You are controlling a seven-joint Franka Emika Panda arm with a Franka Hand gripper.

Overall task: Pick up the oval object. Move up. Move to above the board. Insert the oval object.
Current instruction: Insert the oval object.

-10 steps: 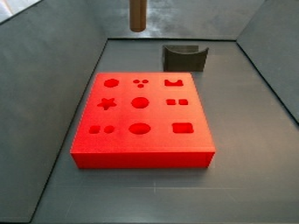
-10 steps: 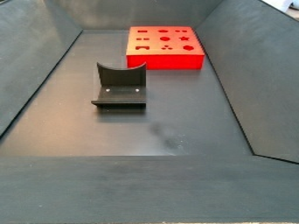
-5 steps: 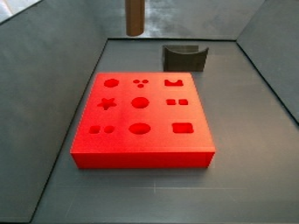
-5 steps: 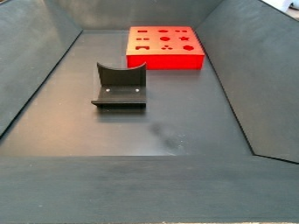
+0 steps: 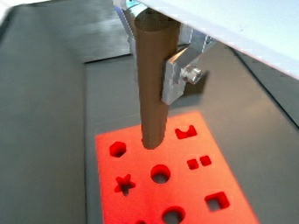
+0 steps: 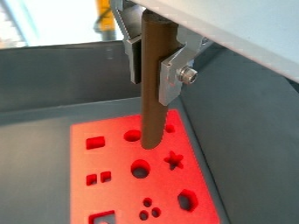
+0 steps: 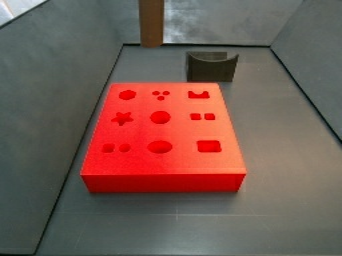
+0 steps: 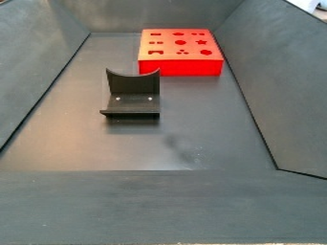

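Gripping the oval object upright between its silver fingers, the gripper hangs high over the board in both wrist views, so the carry looks nearly done. Next comes lining the peg's lower end over the oval hole and lowering straight; the fixture stands well apart.

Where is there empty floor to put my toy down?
Bare floor lies between the fixture and the near wall, and beside the board along one side wall. It is tighter between board and fixture. The gripper holds the oval object above the board.
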